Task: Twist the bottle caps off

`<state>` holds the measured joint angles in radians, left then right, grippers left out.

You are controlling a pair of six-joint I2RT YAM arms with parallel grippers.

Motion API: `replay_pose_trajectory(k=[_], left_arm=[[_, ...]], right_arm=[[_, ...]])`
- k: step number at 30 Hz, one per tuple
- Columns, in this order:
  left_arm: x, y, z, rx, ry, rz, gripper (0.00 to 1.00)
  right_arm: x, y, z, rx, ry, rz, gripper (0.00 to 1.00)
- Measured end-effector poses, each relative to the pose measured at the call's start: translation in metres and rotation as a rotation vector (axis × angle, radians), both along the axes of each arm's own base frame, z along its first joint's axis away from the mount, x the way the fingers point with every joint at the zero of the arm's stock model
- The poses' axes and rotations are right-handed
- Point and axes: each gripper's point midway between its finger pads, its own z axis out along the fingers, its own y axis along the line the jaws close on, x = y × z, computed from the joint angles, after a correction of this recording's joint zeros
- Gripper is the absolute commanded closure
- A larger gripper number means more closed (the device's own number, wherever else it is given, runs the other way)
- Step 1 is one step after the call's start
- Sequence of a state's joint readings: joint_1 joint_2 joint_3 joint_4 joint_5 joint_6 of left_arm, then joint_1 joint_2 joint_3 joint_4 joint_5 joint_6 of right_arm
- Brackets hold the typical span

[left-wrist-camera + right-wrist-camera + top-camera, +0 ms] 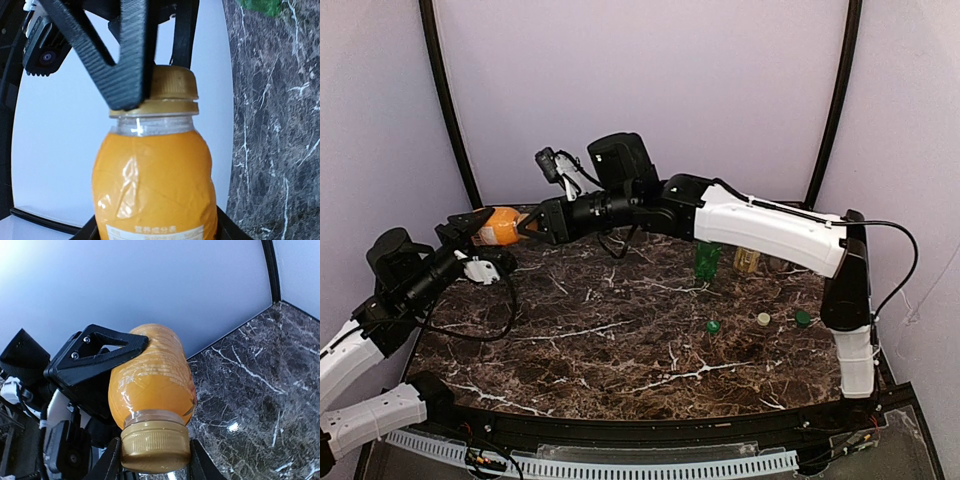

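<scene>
Far left: left arm reaches up from the near edge toward the rear left corner. Left gripper [483,238] half open, its jaws clamped on the body of the squat orange bottle [502,226]; one black finger [97,357] lies along the bottle's upper side, the other mostly hidden behind it. Bottle held off the marble table [620,345], lying roughly level, base toward the left arm, neck pointing right. Label crinkled, with a white printed band near the base in the left wrist view. Gold cap [155,445] is on the neck, ribbed, with its collar ring under it. Right gripper [527,226] meets the bottle end-on: jaws drawn in narrow, one finger [112,465] against each side of the cap, gripping it. In the left wrist view, one of those fingers crosses in front of the cap's left half. Right arm stretches across the rear of the table from its base at the far right, white forearm raised over the surface. Under that forearm, right of centre: green bottle [707,262] upright on the table; just beside it a paler bottle [748,260], mostly hidden, kind unclear. Nearer the front, in a loose row: small green cap [713,326], pale cap [763,319], larger green cap [803,318], all lying apart from the bottles.
</scene>
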<state>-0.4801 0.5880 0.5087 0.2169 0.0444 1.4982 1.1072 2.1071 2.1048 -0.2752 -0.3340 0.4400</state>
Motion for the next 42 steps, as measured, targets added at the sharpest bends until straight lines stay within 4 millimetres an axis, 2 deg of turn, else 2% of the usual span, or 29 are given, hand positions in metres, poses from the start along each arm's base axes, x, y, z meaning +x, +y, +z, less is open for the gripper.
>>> replay_pose_trajectory(k=[2,7,10,16,21,27,32,40,41,42], left_arm=[[-0.007,-0.003,0.003,-0.034,0.082,-0.036,0.71],[-0.031,-0.012,-0.001,-0.123,0.268,-0.141,0.73],[-0.038,-0.015,-0.005,-0.157,0.335,-0.169,0.74],[-0.048,-0.022,-0.026,-0.206,0.497,-0.211,0.75],[-0.066,-0.033,-0.047,-0.254,0.695,-0.278,0.76],[-0.086,-0.041,-0.063,-0.318,0.88,-0.329,0.78],[-0.094,-0.045,-0.071,-0.343,0.975,-0.345,0.79],[-0.098,-0.044,-0.076,-0.365,1.032,-0.334,0.8],[-0.097,-0.044,-0.076,-0.367,1.034,-0.329,0.8],[-0.097,-0.044,-0.077,-0.368,1.036,-0.325,0.8]], right_arm=[[-0.002,-0.003,0.004,-0.004,-0.086,0.013,1.0],[-0.023,-0.009,0.009,-0.068,-0.367,0.063,1.0],[-0.029,-0.011,0.007,-0.113,-0.491,0.087,1.0],[-0.041,-0.017,-0.01,-0.22,-0.758,0.18,1.0],[-0.061,-0.025,-0.026,-0.306,-1.017,0.29,1.0],[-0.079,-0.03,-0.038,-0.38,-1.297,0.426,1.0],[-0.083,-0.034,-0.047,-0.449,-1.499,0.505,1.0],[-0.084,-0.033,-0.052,-0.53,-1.713,0.546,1.0],[-0.084,-0.033,-0.053,-0.536,-1.732,0.545,0.9],[-0.083,-0.032,-0.053,-0.542,-1.749,0.541,0.74]])
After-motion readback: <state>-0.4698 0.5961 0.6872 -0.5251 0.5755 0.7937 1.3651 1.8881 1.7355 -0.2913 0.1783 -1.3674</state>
